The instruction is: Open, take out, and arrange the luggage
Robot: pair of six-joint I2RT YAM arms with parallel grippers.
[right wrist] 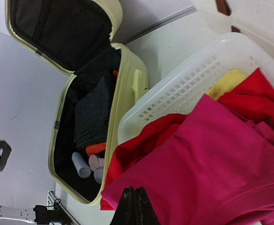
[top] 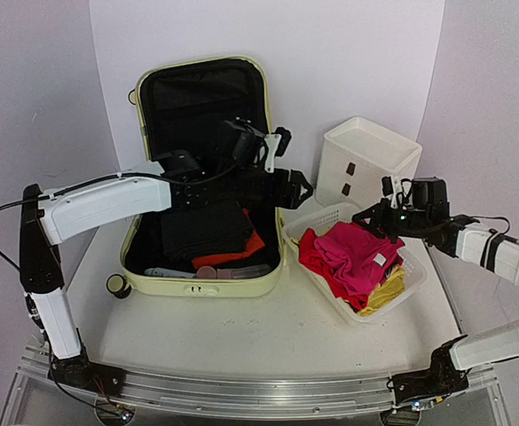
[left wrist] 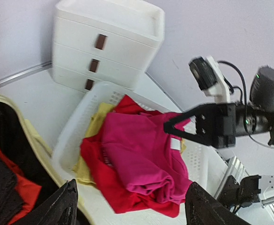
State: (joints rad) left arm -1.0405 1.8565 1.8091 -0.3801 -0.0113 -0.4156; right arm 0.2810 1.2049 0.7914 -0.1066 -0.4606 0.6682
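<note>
One luggage (top: 197, 286), one mesh basket (top: 328, 216), one box (top: 370, 146) of three drawers (left wrist: 76, 40) and two pincers, the left gripper (top: 305, 188) and the right gripper (top: 361, 216), are shown. Three bright garments (top: 357, 248) are counted beneath the right gripper. Two folded garments (top: 206, 232) and three bottles (right wrist: 80, 165) are counted beside the left gripper.

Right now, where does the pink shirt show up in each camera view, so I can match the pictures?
Top view: the pink shirt is right of centre, on the pile in the white basket.
Left wrist view: the shirt is in the centre, inside the basket.
Right wrist view: the shirt fills the lower right.
Shared landmark: the basket's mesh wall, next to the suitcase in every view.
</note>
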